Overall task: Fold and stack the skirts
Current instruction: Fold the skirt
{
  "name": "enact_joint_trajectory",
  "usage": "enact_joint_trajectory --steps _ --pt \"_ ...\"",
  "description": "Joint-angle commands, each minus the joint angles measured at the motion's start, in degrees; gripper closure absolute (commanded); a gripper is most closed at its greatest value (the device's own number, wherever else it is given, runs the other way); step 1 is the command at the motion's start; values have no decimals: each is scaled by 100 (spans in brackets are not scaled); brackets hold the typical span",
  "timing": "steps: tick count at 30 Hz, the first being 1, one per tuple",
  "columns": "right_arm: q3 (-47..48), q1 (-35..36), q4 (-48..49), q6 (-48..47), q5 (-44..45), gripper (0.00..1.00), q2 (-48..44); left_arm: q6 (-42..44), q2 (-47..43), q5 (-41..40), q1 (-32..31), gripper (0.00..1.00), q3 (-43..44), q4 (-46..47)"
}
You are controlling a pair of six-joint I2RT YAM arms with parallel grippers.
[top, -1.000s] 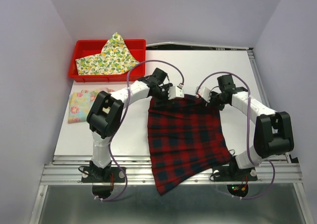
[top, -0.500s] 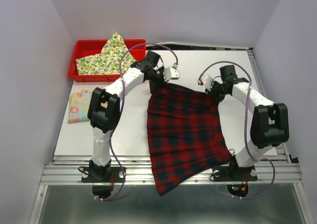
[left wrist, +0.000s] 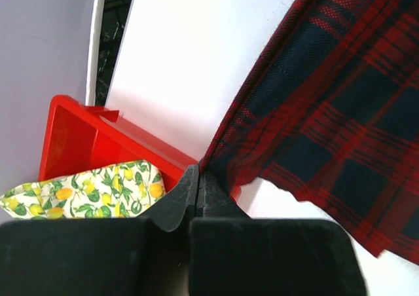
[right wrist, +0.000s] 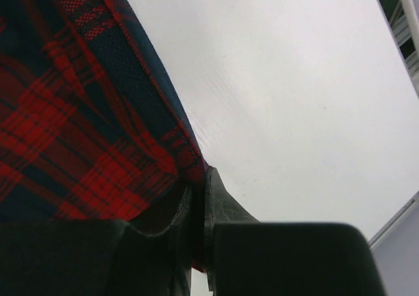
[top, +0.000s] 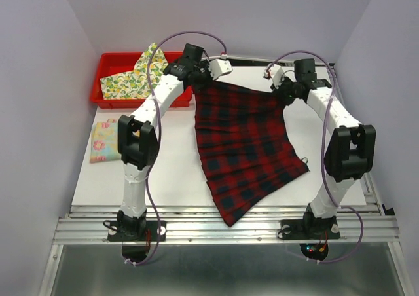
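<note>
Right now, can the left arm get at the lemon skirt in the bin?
Probably not yet: the lemon skirt lies nearby in the bin, nothing between, but the left hand is shut on a corner of the plaid skirt.

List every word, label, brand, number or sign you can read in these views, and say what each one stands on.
No text can be read in any view.
The plaid skirt, lemon-print skirt and floral skirt carry only patterns.
The red bin is plain.
The left arm and right arm show no legible marking.
</note>
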Motion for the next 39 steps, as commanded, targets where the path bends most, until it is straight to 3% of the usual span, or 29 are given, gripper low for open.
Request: enact_joint_trajectory --steps 1,5,7,10,17,19,26,32,36,38,39 --pt "-251 -97 -102 -409 202 99 -647 -256 -994 -495 81 100 -95 -65" --pt "-980 -97 -93 -980 0 99 -1306 -405 -2107 -451 -139 100 -945 -427" --pt "-1253 -97 -67 -1192 -53 99 -1674 -458 -2575 -538 -349 100 -1841 -348" --pt "-1972 -150 117 -1482 -115 99 -2114 -781 -3314 -941 -1164 100 -2862 -382" --pt "-3000 -150 259 -2184 -247 99 -2914 -1898 -4246 -1215 -2483 100 -3803 -1067" --pt "-3388 -211 285 -2457 -282 99 -3161 -2101 -4396 -1162 -2740 100 -4006 -1112" --pt "-5171 -264 513 -3161 -467 99 -4690 -2329 -4678 268 -3363 100 -4736 -1165" --pt "-5710 -317 478 -3126 -572 99 -5604 -2515 -4292 745 -4085 100 -4929 -770" --pt "-6166 -317 339 -3581 -327 98 -6027 -2585 -3915 1042 -4401 100 -5429 -42" --pt "-6299 -317 154 -3793 -335 77 -6202 -2567 -3712 1088 -4481 100 -5605 144" --pt "-6351 -317 -47 -3768 -378 36 -6351 -2489 -3529 1061 -4516 80 -5719 214"
